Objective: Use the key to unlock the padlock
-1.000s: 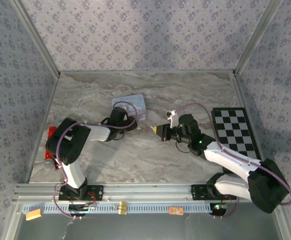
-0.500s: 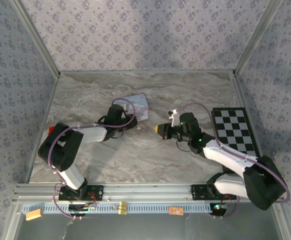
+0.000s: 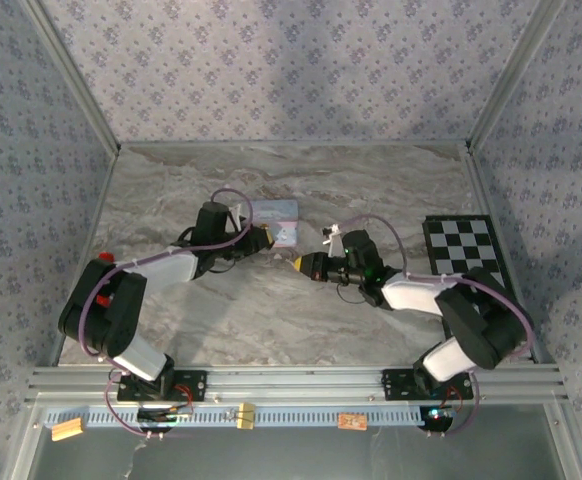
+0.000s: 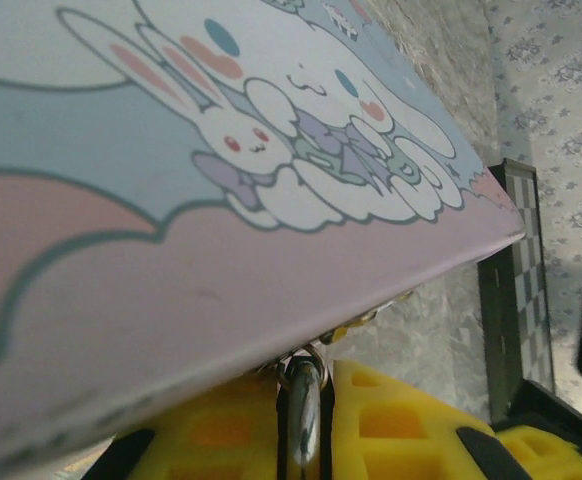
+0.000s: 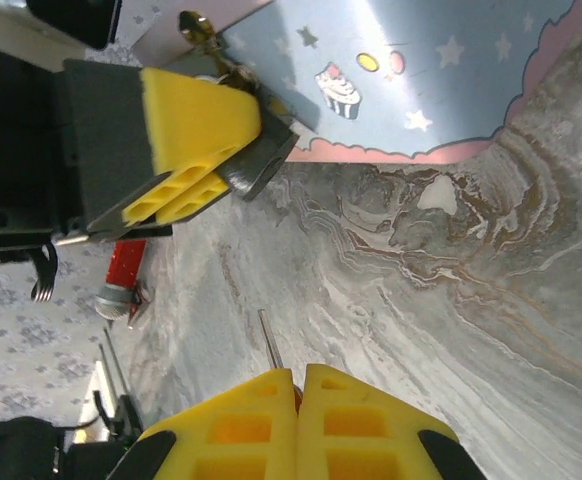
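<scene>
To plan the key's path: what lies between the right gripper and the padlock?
The stretch isn't bare. In the right wrist view, marble table and a finger of the left gripper separate the right gripper, the key sticking out of it, from the padlock.

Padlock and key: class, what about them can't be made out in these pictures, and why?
- Body of the padlock: left wrist view, hidden behind the tin and the left gripper.
- Keyhole: top view, too small.
- Head of the key: right wrist view, buried in the shut right gripper; a thin tip pokes out.
</scene>
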Robot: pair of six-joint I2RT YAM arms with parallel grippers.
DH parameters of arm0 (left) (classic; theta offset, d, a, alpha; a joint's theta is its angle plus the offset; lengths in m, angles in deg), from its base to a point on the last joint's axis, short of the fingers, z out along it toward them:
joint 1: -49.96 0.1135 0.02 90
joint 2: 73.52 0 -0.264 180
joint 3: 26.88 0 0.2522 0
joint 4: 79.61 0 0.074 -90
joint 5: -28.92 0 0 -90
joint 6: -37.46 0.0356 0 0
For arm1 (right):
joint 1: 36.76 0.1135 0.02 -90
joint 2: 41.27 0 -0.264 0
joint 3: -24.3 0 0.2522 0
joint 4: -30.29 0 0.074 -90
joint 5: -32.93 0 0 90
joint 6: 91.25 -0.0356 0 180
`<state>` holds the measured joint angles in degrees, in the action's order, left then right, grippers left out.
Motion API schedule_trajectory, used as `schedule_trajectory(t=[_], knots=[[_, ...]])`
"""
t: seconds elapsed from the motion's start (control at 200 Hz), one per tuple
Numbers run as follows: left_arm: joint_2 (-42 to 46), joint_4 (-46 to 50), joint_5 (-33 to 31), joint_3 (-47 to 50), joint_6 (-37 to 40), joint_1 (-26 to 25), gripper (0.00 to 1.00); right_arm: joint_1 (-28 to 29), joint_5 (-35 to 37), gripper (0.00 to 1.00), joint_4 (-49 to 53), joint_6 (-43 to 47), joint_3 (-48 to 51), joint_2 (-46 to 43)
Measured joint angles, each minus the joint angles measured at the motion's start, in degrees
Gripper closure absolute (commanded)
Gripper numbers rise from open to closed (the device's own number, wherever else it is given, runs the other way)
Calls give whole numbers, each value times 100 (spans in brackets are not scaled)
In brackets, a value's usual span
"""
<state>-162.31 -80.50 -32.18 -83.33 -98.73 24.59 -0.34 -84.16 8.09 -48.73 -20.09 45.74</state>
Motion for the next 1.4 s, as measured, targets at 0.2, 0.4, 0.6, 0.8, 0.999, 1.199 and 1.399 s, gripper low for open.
schedule_trajectory(t=[0.2, 0.4, 0.6, 0.8, 0.999, 1.199, 1.399], knots=[[26, 39, 273, -2, -197, 96, 100, -17, -151, 100, -920, -542, -168, 629], [26, -76, 396, -2, -505, 129, 100, -46, -345, 100, -1937, -1196, -247, 1403], [24, -184, 562, 0, -708, 177, 100, -96, -463, 100, -2389, -1469, -249, 1589], [20, -186, 745, 0, -774, 258, 100, -225, -581, 100, -2846, -1711, -251, 1770], [17, -188, 828, 0, -857, 289, 100, -256, -647, 100, -2907, -1792, -264, 1812], [-28, -247, 927, 0, -903, 289, 100, -254, -723, 100, -3038, -1888, -334, 1893], [-68, -363, 1027, 0, -966, 289, 100, -254, -750, 100, -3130, -1945, -339, 1934]])
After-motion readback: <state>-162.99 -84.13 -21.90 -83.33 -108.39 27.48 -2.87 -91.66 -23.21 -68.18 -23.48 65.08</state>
